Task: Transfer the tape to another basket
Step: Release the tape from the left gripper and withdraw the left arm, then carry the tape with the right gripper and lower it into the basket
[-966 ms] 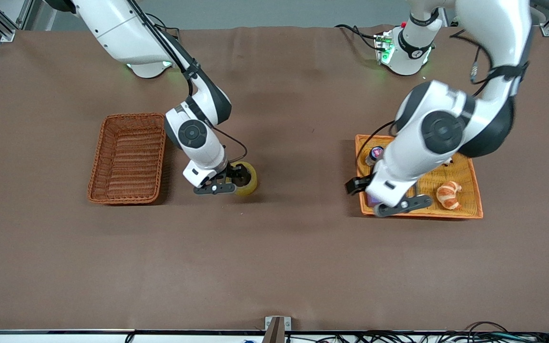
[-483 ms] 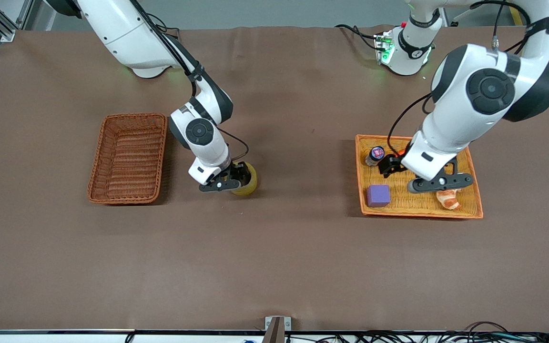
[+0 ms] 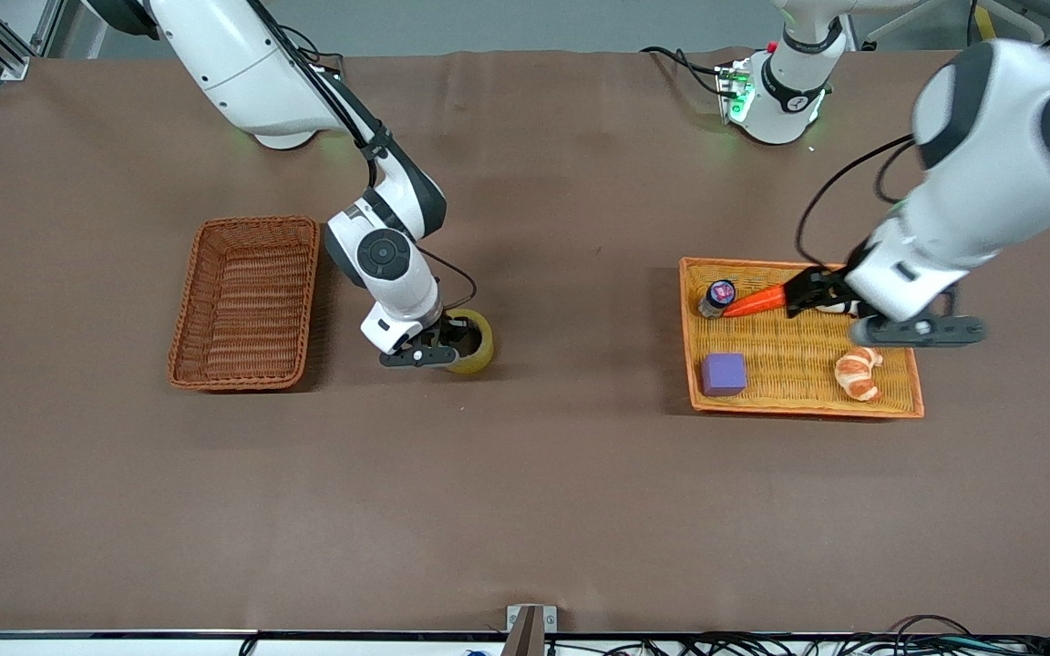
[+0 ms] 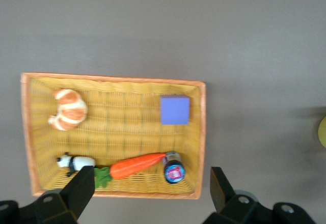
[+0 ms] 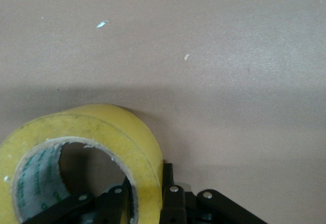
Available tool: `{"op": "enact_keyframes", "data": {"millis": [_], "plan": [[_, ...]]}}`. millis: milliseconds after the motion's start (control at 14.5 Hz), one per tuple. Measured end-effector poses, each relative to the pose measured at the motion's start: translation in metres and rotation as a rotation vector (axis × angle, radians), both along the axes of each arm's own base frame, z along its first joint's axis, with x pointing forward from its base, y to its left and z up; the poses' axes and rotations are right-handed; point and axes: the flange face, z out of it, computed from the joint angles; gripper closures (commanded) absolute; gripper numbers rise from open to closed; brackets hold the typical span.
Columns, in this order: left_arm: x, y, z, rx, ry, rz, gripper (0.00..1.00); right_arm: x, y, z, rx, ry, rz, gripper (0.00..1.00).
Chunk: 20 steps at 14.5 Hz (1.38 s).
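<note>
The tape point(image 3: 480, 347), a yellowish roll with a grey core, stands on the table beside the dark reddish-brown basket point(image 3: 245, 301), toward the left arm's end. My right gripper point(image 3: 441, 351) is shut on the tape's wall. In the right wrist view point(image 5: 147, 196) one finger is inside the ring and one outside the tape point(image 5: 117, 127). My left gripper point(image 3: 913, 330) hangs open and empty above the orange tray point(image 3: 798, 410). Its fingers stand wide apart in the left wrist view point(image 4: 151, 193). A sliver of the tape point(image 4: 322, 131) shows at that view's edge.
The orange-rimmed tray point(image 4: 112, 77) holds a purple cube point(image 3: 725, 374), a croissant point(image 3: 858, 372), a toy carrot point(image 3: 757, 301), a small bottle point(image 3: 718, 296) and a panda figure point(image 4: 75, 162). The reddish-brown basket has nothing in it.
The left arm has risen and swung from over the tray's cube end toward its own end of the table. The right gripper has settled lower onto the tape's wall.
</note>
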Motion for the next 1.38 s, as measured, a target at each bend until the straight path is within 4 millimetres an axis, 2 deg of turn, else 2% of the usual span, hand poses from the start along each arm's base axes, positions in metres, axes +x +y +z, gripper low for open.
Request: {"op": "enact_keyframes", "data": {"millis": [138, 207, 345, 552, 621, 690, 759, 897, 1103, 1241, 1379], "plan": [[-0.006, 0.042, 0.022, 0.01, -0.014, 0.037, 0.0, 0.01, -0.007, 0.012, -0.012, 0.003, -0.024, 1.0], [-0.009, 0.059, 0.033, 0.012, -0.028, 0.035, 0.0, 0.02, -0.015, 0.028, -0.02, 0.001, -0.041, 1.0], [-0.015, 0.081, 0.048, 0.015, -0.046, 0.01, 0.0, 0.04, -0.046, 0.08, -0.053, 0.002, -0.058, 1.0], [-0.021, 0.084, 0.046, 0.022, -0.021, -0.002, 0.0, 0.052, -0.118, 0.165, -0.11, 0.025, -0.023, 0.99], [-0.021, 0.084, 0.042, 0.028, -0.014, -0.005, 0.0, 0.049, -0.142, 0.183, -0.124, 0.032, -0.006, 0.98], [-0.022, 0.083, 0.039, 0.031, -0.007, -0.008, 0.0, 0.044, -0.165, 0.191, -0.135, 0.036, 0.016, 0.98], [-0.022, 0.082, 0.036, 0.031, -0.001, -0.009, 0.0, 0.037, -0.187, 0.192, -0.144, 0.043, 0.038, 0.98], [-0.023, 0.081, 0.033, 0.032, 0.004, -0.012, 0.0, 0.021, -0.231, 0.179, -0.152, 0.057, 0.077, 0.98], [-0.023, 0.08, 0.033, 0.032, 0.004, -0.012, 0.0, 0.0, -0.299, 0.143, -0.144, 0.06, 0.112, 0.98], [-0.022, 0.083, 0.034, 0.034, 0.002, -0.009, 0.0, -0.015, -0.331, 0.117, -0.138, 0.062, 0.126, 0.98], [-0.022, 0.086, 0.037, 0.036, -0.004, -0.003, 0.0, -0.03, -0.351, 0.096, -0.132, 0.055, 0.134, 0.97]]}}
